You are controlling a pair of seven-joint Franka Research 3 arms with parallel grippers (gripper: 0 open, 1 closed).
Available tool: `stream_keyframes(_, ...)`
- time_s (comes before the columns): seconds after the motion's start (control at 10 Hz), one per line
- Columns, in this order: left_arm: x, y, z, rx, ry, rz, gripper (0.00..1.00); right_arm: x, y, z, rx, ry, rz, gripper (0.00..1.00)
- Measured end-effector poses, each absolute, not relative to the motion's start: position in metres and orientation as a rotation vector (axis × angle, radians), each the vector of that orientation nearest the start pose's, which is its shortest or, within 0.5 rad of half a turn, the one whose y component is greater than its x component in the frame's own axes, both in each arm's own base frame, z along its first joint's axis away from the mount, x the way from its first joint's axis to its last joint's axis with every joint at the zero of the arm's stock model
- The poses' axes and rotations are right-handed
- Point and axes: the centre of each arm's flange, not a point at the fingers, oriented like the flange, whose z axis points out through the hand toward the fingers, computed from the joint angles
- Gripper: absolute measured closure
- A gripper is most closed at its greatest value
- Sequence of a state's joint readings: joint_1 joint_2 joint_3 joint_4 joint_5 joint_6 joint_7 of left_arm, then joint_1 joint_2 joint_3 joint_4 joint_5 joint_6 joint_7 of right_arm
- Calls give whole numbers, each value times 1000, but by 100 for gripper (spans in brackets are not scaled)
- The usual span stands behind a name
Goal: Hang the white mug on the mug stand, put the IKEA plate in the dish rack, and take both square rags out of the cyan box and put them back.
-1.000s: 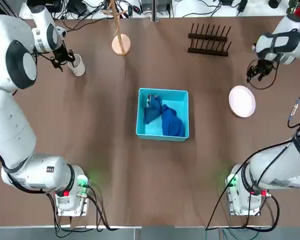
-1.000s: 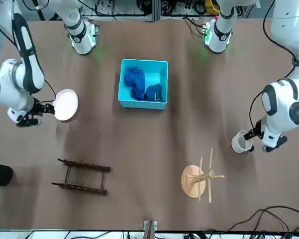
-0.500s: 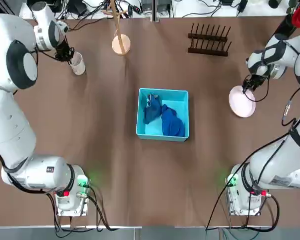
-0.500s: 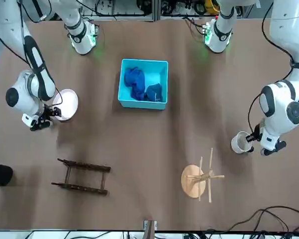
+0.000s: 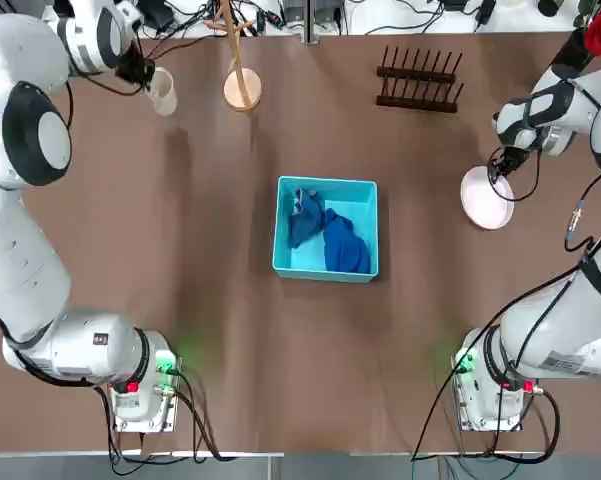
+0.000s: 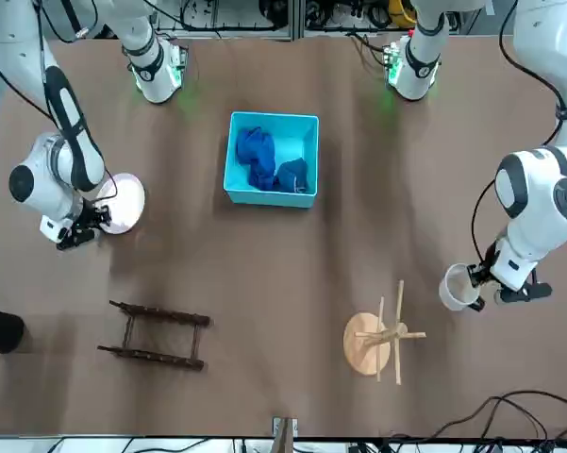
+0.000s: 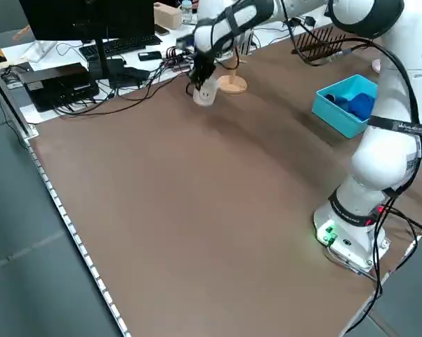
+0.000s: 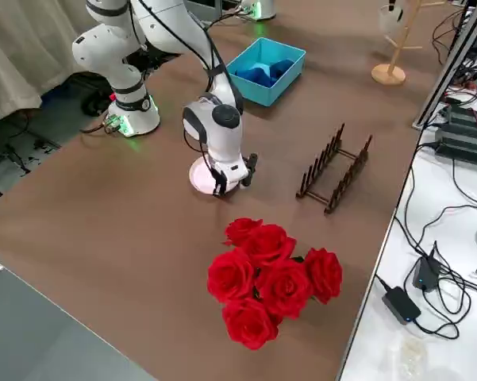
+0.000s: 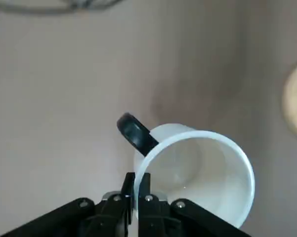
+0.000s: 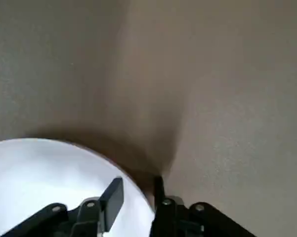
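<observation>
Left end effector [image 9: 137,176] closed on the wall of the white mug [image 9: 202,173], one finger inside the cup, the other outside; black handle [image 9: 133,132] sticks out near the grip. Mug hangs clear of the tabletop [image 5: 260,370], its shadow lying apart from it, at the far left, short of the mug stand [image 5: 243,90] and to the left of it. Stand upright on its round base, bare pegs angled out from the pole. Right end effector [image 10: 138,181] over at the right side, low at the far edge of the IKEA plate [image 5: 487,198]: fingers parted, rim passing between them, one finger over the plate's face and the other just outside the rim. Cannot tell whether either finger touches the plate. Plate lies to the right of the cyan box [image 5: 315,263], well apart from it. Dish rack [image 5: 418,88] at the far side of the tabletop, beyond box and plate, its two rows of dark pegs holding nothing. Cyan box near the middle, two square rags [image 5: 346,243] inside, both blue and crumpled, one against the other; the one on the left shows a greyish patch at its far end. Red roses [image 8: 274,278] at the far right, past the plate, with a black cylinder [image 6: 0,330] there in the front view.
</observation>
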State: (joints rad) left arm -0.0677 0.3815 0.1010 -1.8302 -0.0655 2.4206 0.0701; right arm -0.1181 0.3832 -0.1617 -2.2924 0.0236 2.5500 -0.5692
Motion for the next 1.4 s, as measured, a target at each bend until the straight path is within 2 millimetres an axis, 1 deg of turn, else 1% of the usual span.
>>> stream_keyframes(0.1,665,5,368,-3109,176,-392,94,497,-144,179,-3082,-444,241,86)
stream_keyframes(0.2,666,-5,384,-3084,343,-432,94,508,-139,193,-3058,-458,286,93)
stream_keyframes(0.3,666,-20,395,-3067,462,-460,94,525,-134,219,-3036,-477,324,93)
stream_keyframes(0.4,666,-38,402,-3061,535,-483,94,543,-130,251,-3027,-502,343,98)
stream_keyframes(0.5,668,-55,408,-3056,579,-503,94,560,-130,287,-3034,-527,358,98)
stream_keyframes(0.6,670,-67,415,-3041,620,-525,94,575,-134,326,-3053,-537,379,98)
stream_keyframes(0.7,674,-74,424,-2981,698,-541,94,589,-137,367,-3074,-534,392,98)
stream_keyframes(0.8,678,-84,433,-2874,834,-549,94,599,-136,405,-3116,-486,402,98)
stream_keyframes(0.9,681,-103,437,-2806,942,-555,94,608,-126,433,-3198,-414,422,98)
stream_keyframes(1.0,682,-119,434,-2777,1006,-553,94,616,-97,451,-3315,-322,442,98)
stream_keyframes(1.1,684,-129,429,-2764,1049,-549,94,622,-55,462,-3429,-205,439,98)
stream_keyframes(1.2,686,-141,425,-2759,1082,-553,94,624,-13,468,-3529,-90,421,98)
stream_keyframes(1.3,687,-150,423,-2750,1109,-557,94,625,22,467,-3627,9,401,98)
stream_keyframes(1.4,689,-154,421,-2740,1123,-557,94,629,48,459,-3718,113,359,98)
